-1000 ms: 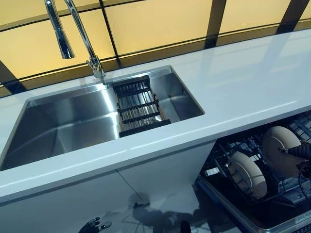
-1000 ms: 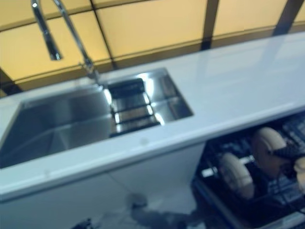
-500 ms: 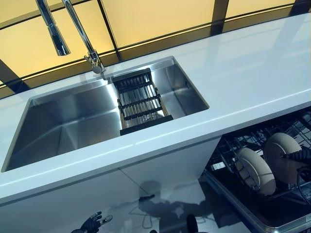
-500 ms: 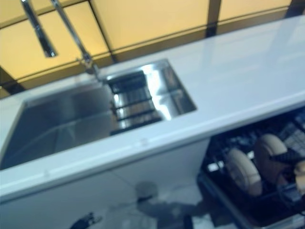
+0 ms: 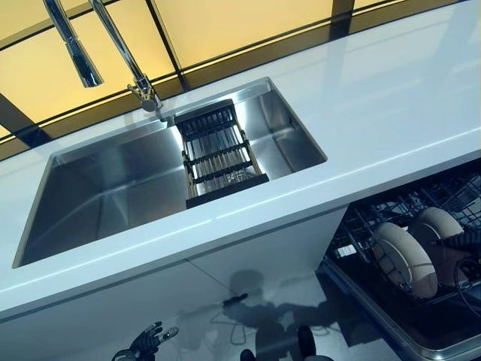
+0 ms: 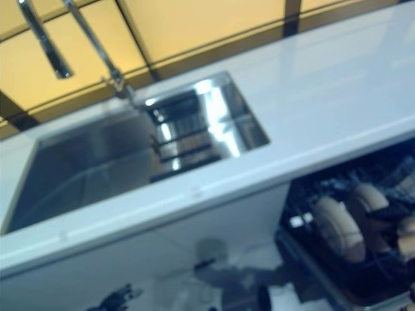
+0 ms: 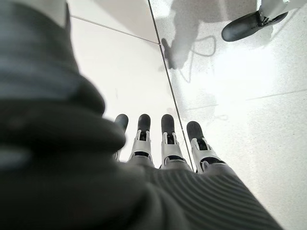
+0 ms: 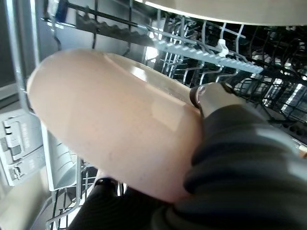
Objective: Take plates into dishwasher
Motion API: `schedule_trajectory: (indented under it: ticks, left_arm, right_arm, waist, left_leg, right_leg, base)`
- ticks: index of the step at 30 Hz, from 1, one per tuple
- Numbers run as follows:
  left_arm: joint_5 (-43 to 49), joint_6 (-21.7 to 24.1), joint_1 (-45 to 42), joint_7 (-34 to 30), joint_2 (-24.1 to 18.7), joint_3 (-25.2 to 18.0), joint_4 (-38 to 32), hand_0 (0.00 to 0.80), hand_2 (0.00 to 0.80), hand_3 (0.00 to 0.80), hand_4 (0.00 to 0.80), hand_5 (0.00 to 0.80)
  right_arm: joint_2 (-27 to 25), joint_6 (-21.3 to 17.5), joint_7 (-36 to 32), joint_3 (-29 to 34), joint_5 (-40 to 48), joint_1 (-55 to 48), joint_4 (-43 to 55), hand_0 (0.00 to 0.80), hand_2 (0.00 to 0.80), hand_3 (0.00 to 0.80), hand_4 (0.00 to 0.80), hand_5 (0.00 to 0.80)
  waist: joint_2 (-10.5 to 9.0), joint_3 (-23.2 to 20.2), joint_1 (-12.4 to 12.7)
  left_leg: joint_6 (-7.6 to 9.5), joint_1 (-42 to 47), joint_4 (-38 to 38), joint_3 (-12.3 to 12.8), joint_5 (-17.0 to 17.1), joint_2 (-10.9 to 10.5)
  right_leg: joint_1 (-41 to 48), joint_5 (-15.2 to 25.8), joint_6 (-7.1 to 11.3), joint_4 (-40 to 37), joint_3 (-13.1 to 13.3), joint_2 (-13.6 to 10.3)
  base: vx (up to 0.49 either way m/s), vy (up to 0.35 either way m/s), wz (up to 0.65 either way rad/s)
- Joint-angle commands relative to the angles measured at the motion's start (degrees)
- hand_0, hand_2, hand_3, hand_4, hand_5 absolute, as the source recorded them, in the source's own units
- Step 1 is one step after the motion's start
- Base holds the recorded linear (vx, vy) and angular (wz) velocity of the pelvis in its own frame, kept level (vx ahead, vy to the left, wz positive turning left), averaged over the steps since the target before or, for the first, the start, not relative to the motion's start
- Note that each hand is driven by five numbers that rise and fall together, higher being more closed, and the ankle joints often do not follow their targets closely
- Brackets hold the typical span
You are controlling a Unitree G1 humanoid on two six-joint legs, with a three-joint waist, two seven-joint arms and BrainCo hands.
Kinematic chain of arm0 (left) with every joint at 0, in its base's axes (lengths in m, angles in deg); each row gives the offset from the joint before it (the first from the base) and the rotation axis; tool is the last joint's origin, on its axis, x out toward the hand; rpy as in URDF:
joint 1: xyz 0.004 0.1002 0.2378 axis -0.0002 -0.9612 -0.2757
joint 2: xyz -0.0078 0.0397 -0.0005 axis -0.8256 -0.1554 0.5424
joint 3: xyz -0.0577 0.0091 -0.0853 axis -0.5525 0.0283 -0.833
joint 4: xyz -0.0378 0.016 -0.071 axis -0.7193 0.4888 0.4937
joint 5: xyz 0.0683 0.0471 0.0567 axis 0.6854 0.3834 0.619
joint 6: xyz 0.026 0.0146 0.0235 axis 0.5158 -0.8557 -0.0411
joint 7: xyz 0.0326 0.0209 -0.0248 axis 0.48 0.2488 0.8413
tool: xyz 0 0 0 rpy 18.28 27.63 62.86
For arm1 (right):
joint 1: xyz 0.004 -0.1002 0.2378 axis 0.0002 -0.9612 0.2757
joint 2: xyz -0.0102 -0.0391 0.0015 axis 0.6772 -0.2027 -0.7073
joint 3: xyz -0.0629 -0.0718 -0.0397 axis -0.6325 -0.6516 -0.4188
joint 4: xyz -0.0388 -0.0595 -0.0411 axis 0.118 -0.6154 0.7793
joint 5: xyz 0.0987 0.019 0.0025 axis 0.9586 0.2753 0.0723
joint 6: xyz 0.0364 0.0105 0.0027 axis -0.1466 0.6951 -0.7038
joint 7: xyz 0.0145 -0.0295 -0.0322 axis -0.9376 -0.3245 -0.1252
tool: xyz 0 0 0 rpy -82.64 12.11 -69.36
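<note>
Right hand [image 5: 464, 242]: reaching into dishwasher rack at lower right of eye views, gripping the farther plate [image 8: 115, 129]; thumb showing over plate's rim in wrist view, fingers curling behind, so clamped on the plate.
Held plate: cream, standing on edge in lower rack [image 5: 391, 301], tilting a bit; filling most of right wrist view, rack tines [image 8: 192, 48] showing past it.
Second plate [image 5: 404, 259]: also cream, standing on edge in same rack, just beside held one, on the sink side; not touching any hand.
Dishwasher [image 5: 421, 331]: sitting open under the counter at right, dark wire rack pulled out.
Left hand [image 5: 146, 344]: hanging low near floor at bottom left of eye views, holding nothing; fingers [image 7: 169, 139] lying straight side by side in wrist view, thumb apart, i.e. relaxed.
Floor [image 7: 240, 96]: pale, glossy, showing under left hand.
Counter [image 5: 391, 98]: white, running across the view.
Sink [image 5: 113, 188]: steel, set into counter at left-centre; dark slatted drain tray [image 5: 218, 154] sitting across its right part.
Tap [image 5: 113, 49]: chrome, arching over sink's back edge.
Wall behind: yellow panels w/ dark strips.
</note>
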Motion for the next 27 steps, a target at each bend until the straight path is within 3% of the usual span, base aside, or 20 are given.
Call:
schedule_trajectory:
  ticks: [1,8,15,16,17,18,21,22,27]
  left_arm:
    - [-2.4,0.6,1.8,1.2,-1.2,0.8,0.8,0.000,0.000,0.000,0.000,0.000]
    - [-2.7,0.4,1.6,1.4,-1.1,1.1,-0.1,0.000,0.000,0.000,0.000,0.000]
    - [-2.0,0.4,2.0,0.7,-1.4,1.0,-0.4,0.000,0.000,0.000,0.000,0.000]
    - [-2.0,0.2,2.1,0.8,-1.4,1.1,-0.5,0.000,0.000,0.000,0.000,0.000]
    - [-2.0,0.2,2.2,0.8,-1.4,1.1,-0.5,0.000,0.000,0.000,0.000,0.000]
    - [-1.9,0.2,2.1,0.8,-1.4,1.2,-0.6,0.000,0.000,0.000,0.000,0.000]
    - [-1.7,-0.1,2.2,0.7,-1.5,1.1,-0.8,0.000,0.000,0.000,0.000,0.000]
    - [-1.6,-0.2,2.2,0.7,-1.6,1.0,-0.8,0.000,0.000,0.000,0.000,0.000]
    - [-1.5,-0.3,2.1,0.6,-1.9,0.9,-0.7,0.000,0.000,0.000,0.000,0.000]
  right_arm:
    - [-1.8,-1.3,2.0,-2.4,-4.1,6.2,-5.0,0.800,0.800,0.800,0.800,0.800]
    - [-2.6,-0.6,1.3,-3.1,-5.8,6.8,-6.3,0.800,0.800,0.800,0.800,0.800]
    - [-2.0,-0.2,0.1,-2.5,-6.4,5.7,-7.4,0.800,0.800,0.800,0.800,0.800]
    - [-1.9,-0.2,0.0,-2.5,-6.4,5.6,-7.6,0.734,0.734,0.734,0.734,0.734]
    - [-1.8,-0.2,0.2,-2.7,-6.1,5.6,-7.9,0.555,0.555,0.555,0.555,0.555]
    - [-1.7,-0.2,0.0,-2.7,-5.9,5.5,-8.1,0.493,0.493,0.493,0.493,0.493]
    - [-1.5,-0.2,-0.2,-2.7,-6.0,5.5,-8.6,0.464,0.464,0.464,0.464,0.464]
    - [-1.6,-0.1,-0.1,-2.6,-5.7,5.4,-8.8,0.000,0.000,0.000,0.000,0.000]
    - [-1.4,1.1,-0.6,-2.5,-5.0,5.3,-9.0,0.000,0.000,0.000,0.000,0.000]
  waist:
    - [-1.93,-0.3,1.4]
    - [-0.93,0.3,1.5]
    - [-1.36,0.2,1.7]
    - [-1.41,0.2,1.7]
    - [-1.42,0.2,1.8]
    - [-1.47,0.1,1.8]
    - [-1.58,0.0,1.9]
    - [-1.63,0.0,1.9]
    - [-1.67,0.0,2.0]
  left_leg:
    - [2.82,-0.2,0.0,-2.4,-4.8,-2.6]
    - [2.62,-0.6,0.0,-2.6,-4.6,-2.8]
    - [2.64,-0.5,0.0,-2.8,-4.6,-2.7]
    - [2.66,-0.5,0.0,-2.9,-4.6,-2.7]
    - [2.69,-0.5,0.0,-2.9,-4.6,-2.8]
    - [2.73,-0.4,0.0,-3.0,-4.6,-2.8]
    - [2.75,-0.3,0.0,-3.1,-4.6,-2.7]
    - [2.73,-0.3,0.0,-3.1,-4.6,-2.7]
    - [2.71,-0.1,0.0,-3.3,-4.5,-2.7]
  right_leg:
    - [2.0,-4.7,3.03,0.3,-4.5,-2.2]
    - [1.7,-4.8,2.89,0.3,-4.7,-2.4]
    - [1.9,-4.8,2.95,0.3,-5.1,-2.4]
    - [1.9,-4.8,2.96,0.3,-5.1,-2.5]
    - [2.0,-4.7,2.95,0.3,-5.1,-2.4]
    - [2.0,-4.7,2.95,0.3,-5.1,-2.4]
    - [2.1,-4.8,2.94,0.3,-5.1,-2.4]
    - [2.2,-4.7,2.93,0.3,-5.1,-2.4]
    - [2.4,-4.7,2.94,0.3,-5.0,-2.4]
  base:
    - [0.000,0.000,0.00]
    - [-0.003,-0.001,0.01]
    - [0.000,0.000,0.00]
    - [0.000,0.000,0.00]
    - [0.000,0.000,0.00]
    - [0.000,0.000,0.00]
    - [0.000,0.000,0.00]
    - [0.000,0.000,0.00]
    - [0.000,0.000,0.00]
